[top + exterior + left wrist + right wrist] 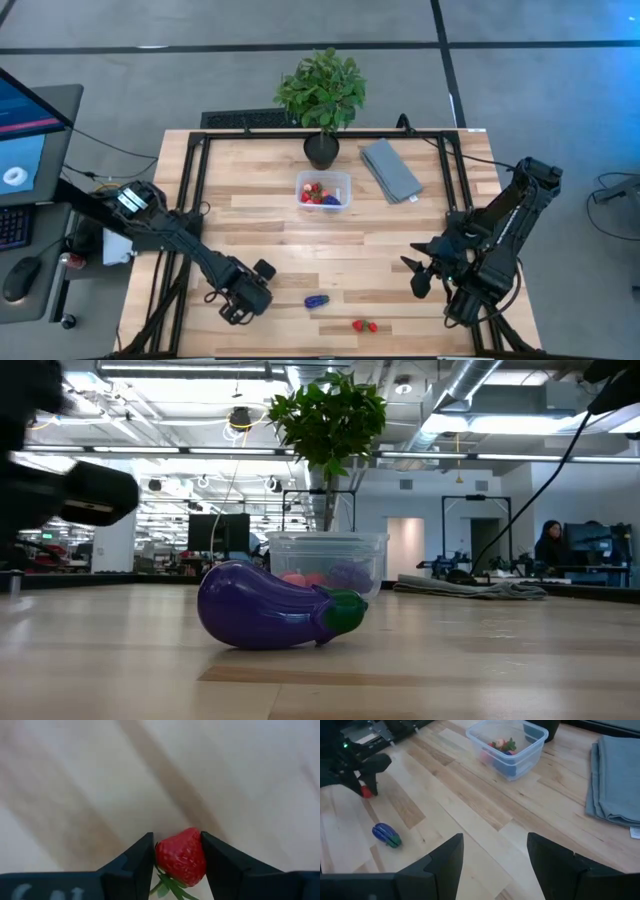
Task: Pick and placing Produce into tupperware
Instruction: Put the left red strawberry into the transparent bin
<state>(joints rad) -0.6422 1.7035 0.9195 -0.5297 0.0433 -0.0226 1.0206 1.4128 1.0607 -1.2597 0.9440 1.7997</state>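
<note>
Left gripper [177,857] clamping strawberry [181,856] near table's front-left. Right gripper [495,852] hanging open, right side. Tupperware [323,191] sitting mid-table, probably few fruits inside. Eggplant [316,300] lying loose up front.

Red strawberry [181,856], purple eggplant [275,606], clear tupperware [323,191], grey cloth [389,169].

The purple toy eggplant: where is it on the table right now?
In the high view the eggplant lies on the near part of the table, between the left gripper, which grips a strawberry, and two red pieces; the tupperware sits farther back.
</note>
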